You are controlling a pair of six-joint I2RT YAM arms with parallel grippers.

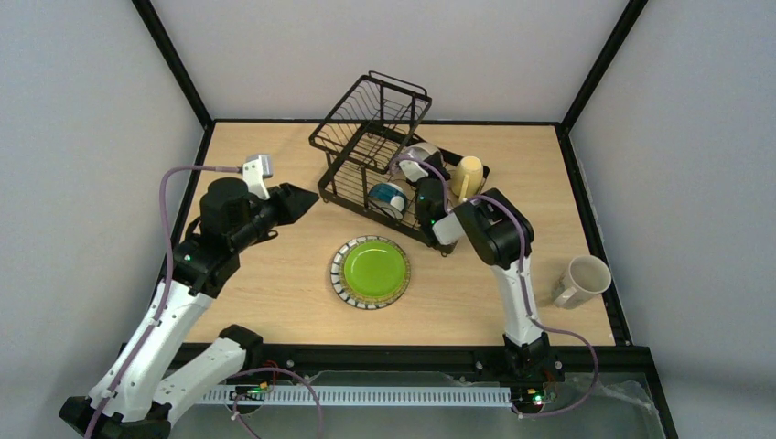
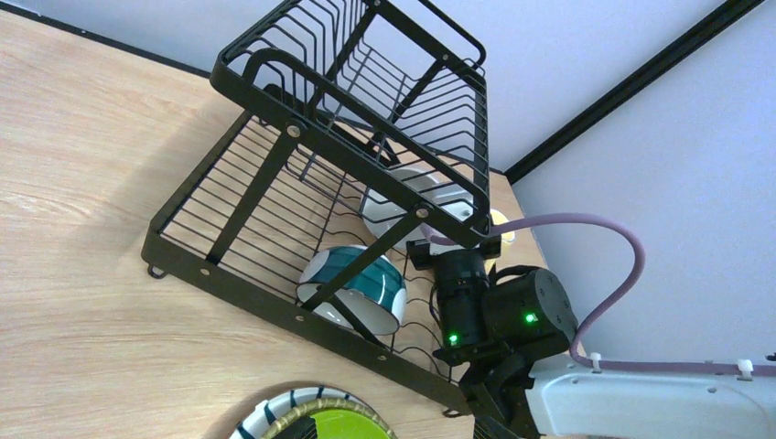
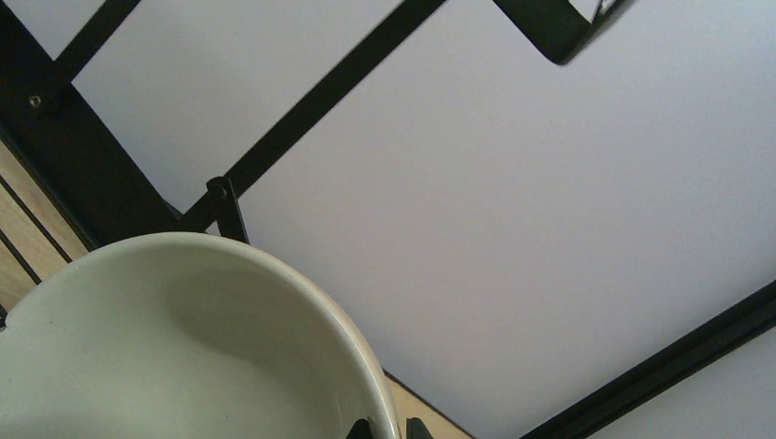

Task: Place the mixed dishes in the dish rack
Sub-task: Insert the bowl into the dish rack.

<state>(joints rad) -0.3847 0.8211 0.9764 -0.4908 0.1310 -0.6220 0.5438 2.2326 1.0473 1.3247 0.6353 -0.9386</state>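
Wood table (image 1: 274, 293): R claw (image 1: 419, 176) looks clamped on white bowl (image 1: 428, 157) rim, low in dish rack (image 1: 371, 110) by blue bowl (image 1: 389, 195). Seat btwn wires before release. L claw (image 1: 297, 201): open, empty.

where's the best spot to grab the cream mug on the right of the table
The cream mug seems upright, mouth open upward, handle pointing near-left. Probably best to drop from above and pinch the rim wall on the far-right side, one finger inside, clear of the handle.
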